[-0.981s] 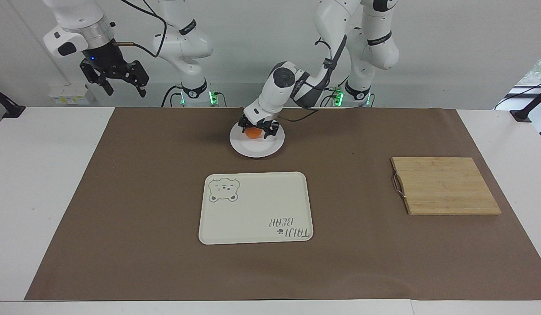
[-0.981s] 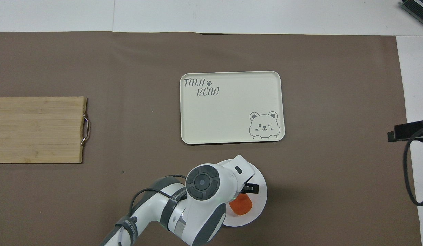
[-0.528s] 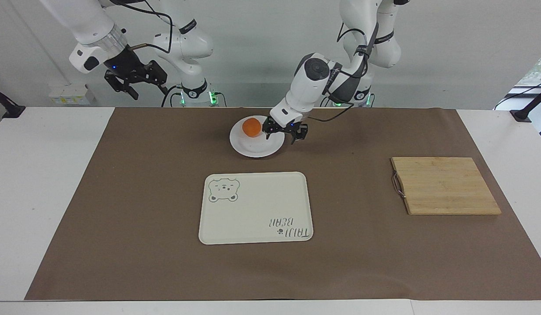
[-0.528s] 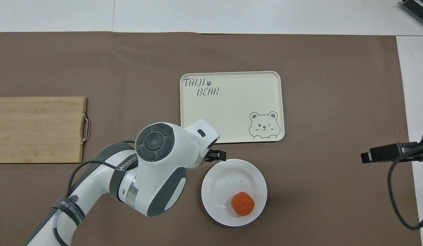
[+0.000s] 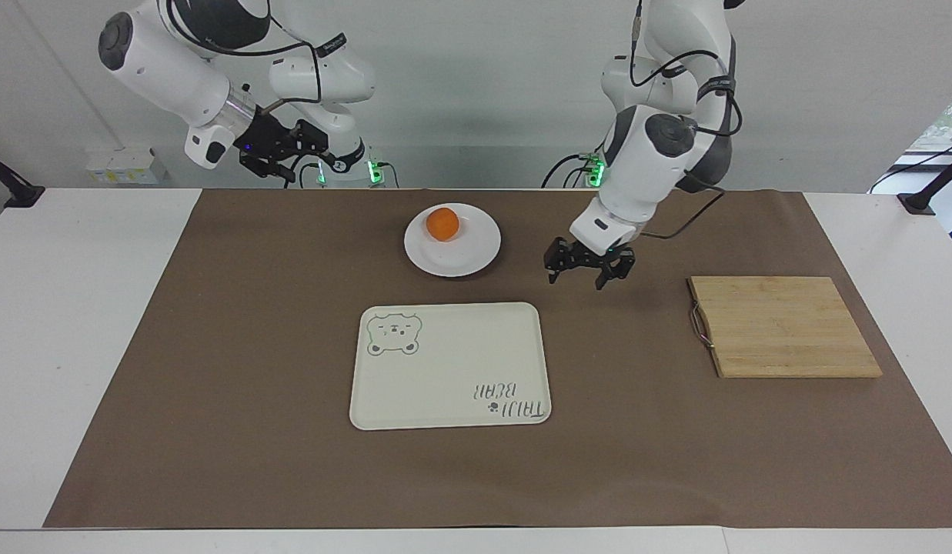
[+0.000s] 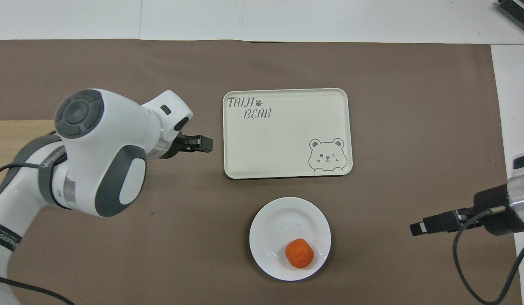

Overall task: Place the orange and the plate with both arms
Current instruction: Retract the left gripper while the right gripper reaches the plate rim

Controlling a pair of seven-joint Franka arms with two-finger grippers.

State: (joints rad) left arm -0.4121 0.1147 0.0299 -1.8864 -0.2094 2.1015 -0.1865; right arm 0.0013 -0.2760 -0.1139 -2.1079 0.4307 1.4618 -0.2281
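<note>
Covering white table, brown mat.

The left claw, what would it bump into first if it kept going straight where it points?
Probably just the brown mat. The left claw hangs open, pointing down over the mat, between the plate and the board. Nothing else looks in its way.

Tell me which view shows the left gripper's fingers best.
The facing view: the left gripper hangs open over bare mat, both fingers visible. Overhead, the arm's own wrist hides most of it; only dark fingertips show.
</note>
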